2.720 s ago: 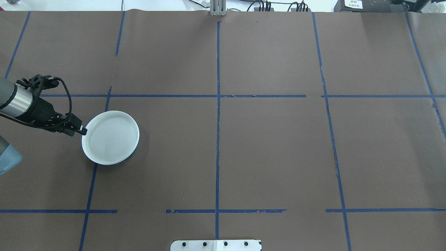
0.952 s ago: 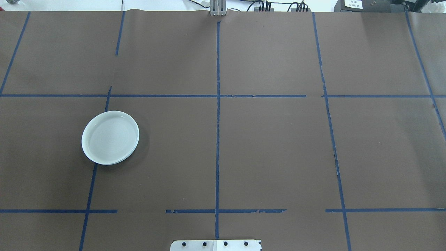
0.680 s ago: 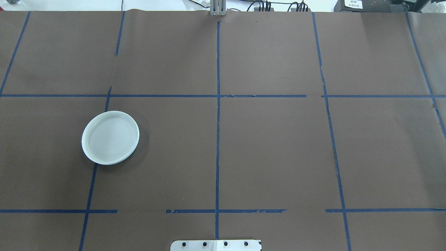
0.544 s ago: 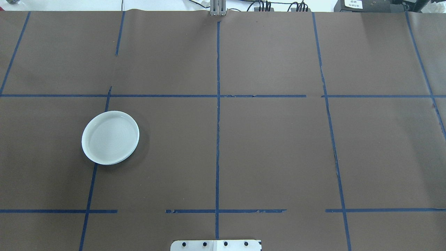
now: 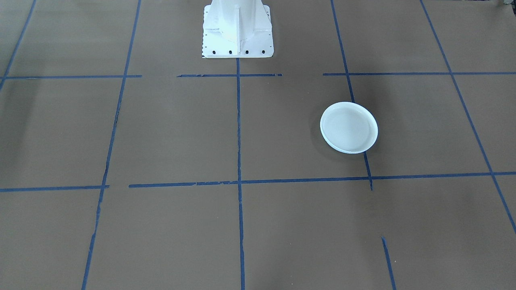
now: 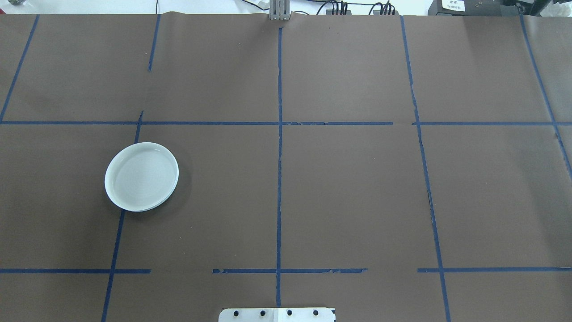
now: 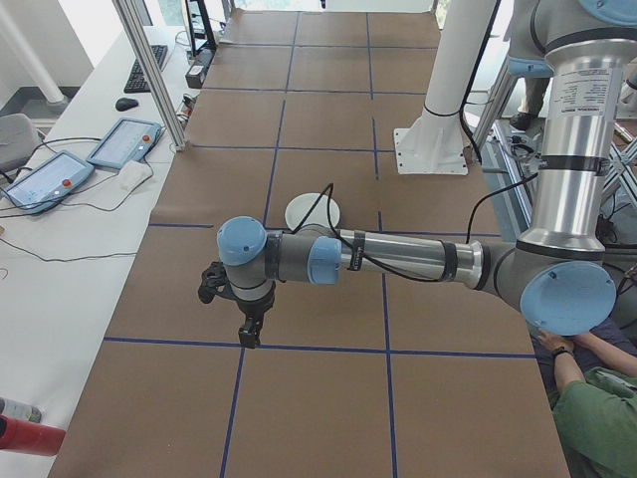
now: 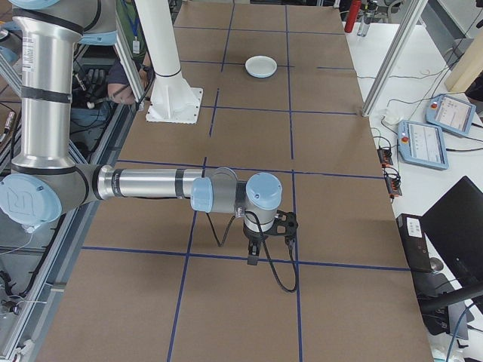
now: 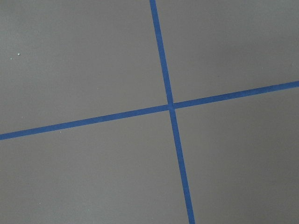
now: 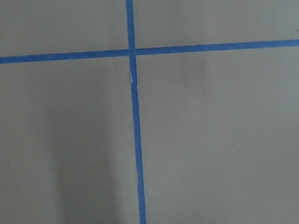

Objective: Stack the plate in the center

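A white round plate (image 6: 141, 176) with a raised rim lies flat on the brown table, on the robot's left half, also seen as the plate (image 5: 349, 127) and the plate (image 8: 261, 66). A second rim line shows under its near edge. In the exterior left view the plate (image 7: 299, 211) is partly behind my left arm. My left gripper (image 7: 249, 334) hangs over bare table, well away from the plate. My right gripper (image 8: 253, 258) hangs over a tape line at the table's other end. I cannot tell whether either is open or shut. Both wrist views show only table and tape.
Blue tape lines (image 6: 279, 179) divide the brown table into squares. The robot's white pedestal (image 5: 237, 28) stands at the table's near middle edge. Teach pendants (image 7: 124, 142) lie on a white side table. A person (image 7: 597, 418) sits low beside the left arm's base.
2.7 s ago my left gripper was at the plate's left rim; it has since drawn out of the overhead view. The plate has stayed put, and nothing has moved in the last second.
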Controlling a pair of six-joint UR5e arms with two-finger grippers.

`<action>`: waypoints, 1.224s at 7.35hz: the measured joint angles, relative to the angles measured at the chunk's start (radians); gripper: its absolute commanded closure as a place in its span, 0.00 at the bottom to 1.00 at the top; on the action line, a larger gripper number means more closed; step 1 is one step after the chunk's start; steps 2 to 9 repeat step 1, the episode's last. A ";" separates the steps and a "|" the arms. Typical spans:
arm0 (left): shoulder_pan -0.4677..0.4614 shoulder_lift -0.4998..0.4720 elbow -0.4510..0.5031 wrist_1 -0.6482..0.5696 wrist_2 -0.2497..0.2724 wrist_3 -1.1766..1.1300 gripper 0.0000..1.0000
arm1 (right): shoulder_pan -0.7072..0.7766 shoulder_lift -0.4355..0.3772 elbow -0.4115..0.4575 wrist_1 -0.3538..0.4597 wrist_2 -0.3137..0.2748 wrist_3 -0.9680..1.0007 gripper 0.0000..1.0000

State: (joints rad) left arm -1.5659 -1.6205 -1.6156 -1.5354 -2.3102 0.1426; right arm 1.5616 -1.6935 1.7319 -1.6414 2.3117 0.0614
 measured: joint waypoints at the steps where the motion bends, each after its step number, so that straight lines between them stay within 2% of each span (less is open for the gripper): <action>1: 0.000 0.000 -0.001 0.000 0.000 0.000 0.00 | 0.000 0.000 0.000 0.000 0.000 0.000 0.00; 9: 0.000 0.000 -0.001 0.000 0.000 0.000 0.00 | 0.000 0.000 0.000 0.000 0.000 0.000 0.00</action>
